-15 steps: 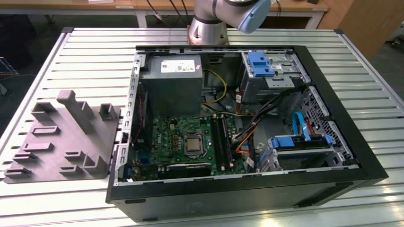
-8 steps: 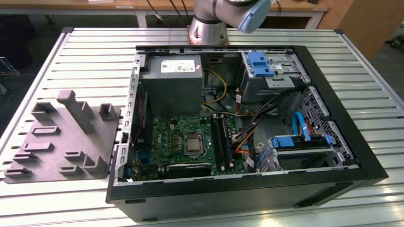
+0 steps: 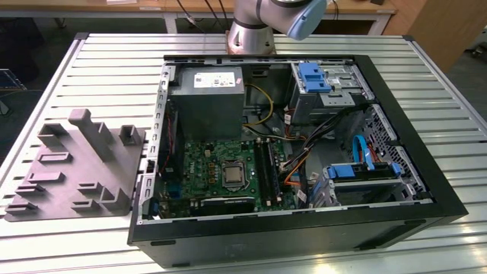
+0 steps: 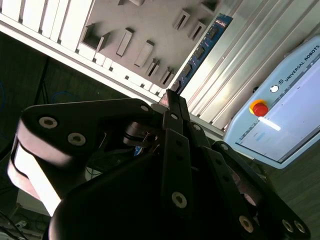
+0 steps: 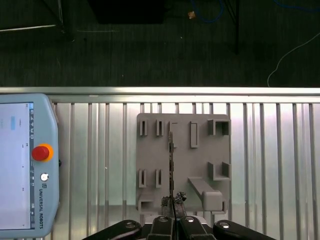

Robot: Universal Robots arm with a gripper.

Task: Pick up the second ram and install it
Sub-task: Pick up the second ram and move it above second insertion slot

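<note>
Second wrist view: the slim, flat dark-blue circuit-board strip (image 4: pixel 202 47), the second ram, juts from my gripper (image 4: pixel 170 98), over the grey moulded plastic fixture (image 4: pixel 125 20) on the slatted metal table (image 4: pixel 235 65). I judge it light and stiff but fragile, best pinched by its bare edges, not the chips. My fingers stand narrow, clamped on its near end.

A white printed label (image 3: pixel 218 80) sits on the grey power supply (image 3: pixel 205 111), at about eleven o'clock inside the open computer case (image 3: pixel 304 240); its print is too small to read. The teach pendant (image 5: pixel 20 200) carries maker's lettering (image 5: pixel 41 205) beside its red button (image 5: pixel 41 152).
</note>
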